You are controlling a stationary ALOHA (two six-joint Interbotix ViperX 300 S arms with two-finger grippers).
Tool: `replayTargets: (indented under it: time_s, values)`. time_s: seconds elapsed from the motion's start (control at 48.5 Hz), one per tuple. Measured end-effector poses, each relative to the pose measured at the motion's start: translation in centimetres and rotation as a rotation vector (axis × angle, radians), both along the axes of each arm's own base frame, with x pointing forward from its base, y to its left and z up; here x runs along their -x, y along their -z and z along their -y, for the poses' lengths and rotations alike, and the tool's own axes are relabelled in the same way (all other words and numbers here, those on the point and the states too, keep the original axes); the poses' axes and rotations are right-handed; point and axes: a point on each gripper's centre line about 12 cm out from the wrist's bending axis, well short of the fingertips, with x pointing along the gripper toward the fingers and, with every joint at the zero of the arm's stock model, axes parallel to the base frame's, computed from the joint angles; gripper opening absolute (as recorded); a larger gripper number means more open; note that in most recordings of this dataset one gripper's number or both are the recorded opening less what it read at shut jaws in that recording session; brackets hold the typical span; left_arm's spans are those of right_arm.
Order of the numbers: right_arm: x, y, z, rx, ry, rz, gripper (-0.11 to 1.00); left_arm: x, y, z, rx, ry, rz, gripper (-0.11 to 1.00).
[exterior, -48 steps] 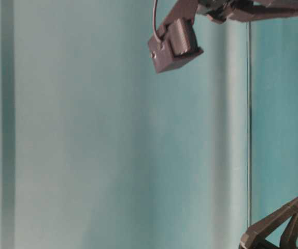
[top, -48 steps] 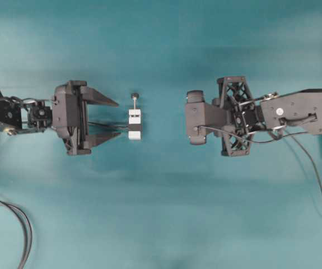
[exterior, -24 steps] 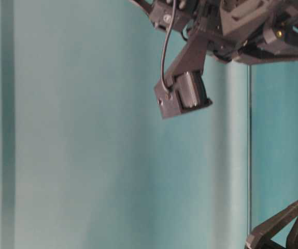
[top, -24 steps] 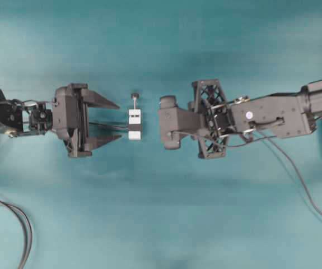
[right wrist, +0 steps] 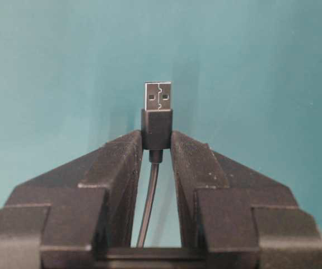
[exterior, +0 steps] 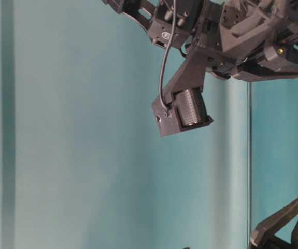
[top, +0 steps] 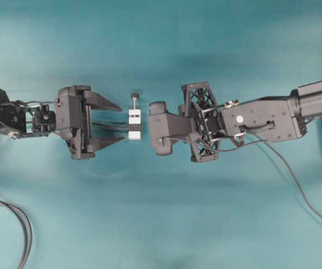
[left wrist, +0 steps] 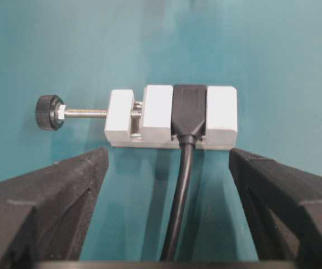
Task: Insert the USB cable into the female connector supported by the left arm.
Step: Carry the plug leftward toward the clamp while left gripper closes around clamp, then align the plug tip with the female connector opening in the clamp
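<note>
Silvery tip, black plug: USB cable (right wrist: 157, 112) clamped in right end effector (right wrist: 157, 147); left end effector (left wrist: 166, 168) spread wide.

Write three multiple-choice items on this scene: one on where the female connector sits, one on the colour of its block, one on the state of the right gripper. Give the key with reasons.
1. Where is the female connector?
A. On the table just ahead of the open fingers of the left gripper
B. Clamped in the right gripper
C. Hanging off the table edge

2. What colour is the block that holds the connector?
A. Red
B. White
C. Yellow

3. What is the state of the right gripper?
A. Wide open and empty
B. Shut on the white block
C. Shut on the USB cable

Key:
1 A, the left wrist view shows it lying beyond the two spread fingertips, untouched.
2 B, the block is white in the overhead and left wrist views.
3 C, the right wrist view shows both fingers pressed on the black plug, metal tip sticking out.
</note>
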Motion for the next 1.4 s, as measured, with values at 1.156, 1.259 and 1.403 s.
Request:
replayTargets:
  time_s: [1.156, 1.259, 1.403]
  values:
    - [-3.9, 0.6, -0.5, 0.010, 0.003, 0.050, 0.21, -0.9, 0.5, 0.1, 0.012, -0.001, -0.007, 0.93]
    - [-3.9, 0.6, -0.5, 0.010, 0.006, 0.048, 0.21, -1.0, 0.8, 0.0, 0.014, -0.005, -0.013, 0.93]
    - [-4.1, 0.7, -0.5, 0.011, 0.009, 0.045, 0.21, -1.1, 0.8, 0.1, 0.012, -0.002, -0.013, 0.93]
